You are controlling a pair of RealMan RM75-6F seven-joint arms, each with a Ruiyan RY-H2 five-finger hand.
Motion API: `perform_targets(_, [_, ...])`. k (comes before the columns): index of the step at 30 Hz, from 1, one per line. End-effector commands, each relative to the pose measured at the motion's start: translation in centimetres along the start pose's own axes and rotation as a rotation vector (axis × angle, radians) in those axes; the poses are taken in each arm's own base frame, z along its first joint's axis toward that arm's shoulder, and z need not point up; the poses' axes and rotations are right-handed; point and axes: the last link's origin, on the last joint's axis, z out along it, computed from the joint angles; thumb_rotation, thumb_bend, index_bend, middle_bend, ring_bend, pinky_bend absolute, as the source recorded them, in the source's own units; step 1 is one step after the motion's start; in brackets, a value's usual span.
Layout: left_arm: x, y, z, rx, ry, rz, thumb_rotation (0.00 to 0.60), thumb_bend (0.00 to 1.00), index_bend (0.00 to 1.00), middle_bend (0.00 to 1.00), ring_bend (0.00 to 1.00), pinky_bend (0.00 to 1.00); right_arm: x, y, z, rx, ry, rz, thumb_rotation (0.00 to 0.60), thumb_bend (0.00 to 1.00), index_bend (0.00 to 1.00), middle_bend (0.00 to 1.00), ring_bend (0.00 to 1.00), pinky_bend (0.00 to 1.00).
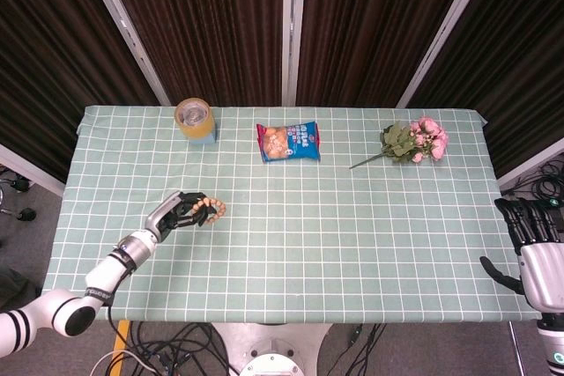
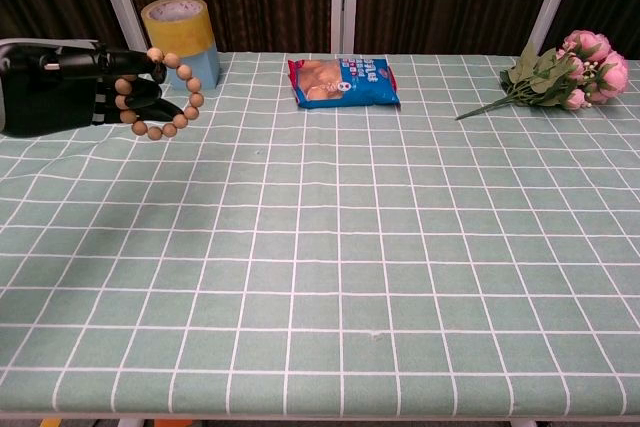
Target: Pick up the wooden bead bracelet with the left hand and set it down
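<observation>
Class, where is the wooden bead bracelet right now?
The bracelet hangs from the fingers of the left hand, at the table's left side, in front of the tape roll.

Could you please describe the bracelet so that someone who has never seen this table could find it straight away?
Start at the green checked table and go to its left side, in front of the tape roll. There the black left robot hand holds the bracelet, a small ring of round tan wooden beads. Nothing else here is beaded or held.
</observation>
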Motion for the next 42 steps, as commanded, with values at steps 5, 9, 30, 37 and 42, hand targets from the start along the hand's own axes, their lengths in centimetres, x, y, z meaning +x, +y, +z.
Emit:
perform_targets(5, [-0.41,0.22,-0.67,-0.037,-0.013,0.064,0.254,0.5,0.65,0.71,0.36,0.07,0.04,-0.01,-0.02,0.003,0.002,0.001,0.6,0.1,0.0,0.11,0.0,0.0])
perform_targets(9, [-0.65,0.34,-1.01,-0.055,-0.031,0.142,0.17,0.49,0.61,0.66,0.35,0.07,0.06,-0.05,0.04,0.007,0.004,0.0,0.6,0.1,0.0,0.11,0.0,0.0])
perform_targets(30, [-0.69,0.36,-0.57,-0.047,-0.012,0.214,0.289,0.49,0.6,0.69,0.36,0.07,-0.08,0.14,0.17,0.005,0.0,0.003,0.6,0.1,0.0,0.11,0.0,0.0])
perform_targets(37, [-0.47,0.29,-0.35,-0.039,0.008,0.194,0.385,0.49,0.64,0.72,0.39,0.07,-0.07,0.21,0.14,0.002,0.002,0.001,0.6,0.1,0.0,0.11,0.0,0.0])
perform_targets(42, [-0.52,0.19,-0.4,-0.036,0.013,0.188,0.417,0.49,0.66,0.73,0.4,0.07,-0.04,0.2,0.12,0.002,0.003,0.001,0.6,0.1,0.0,0.11,0.0,0.0])
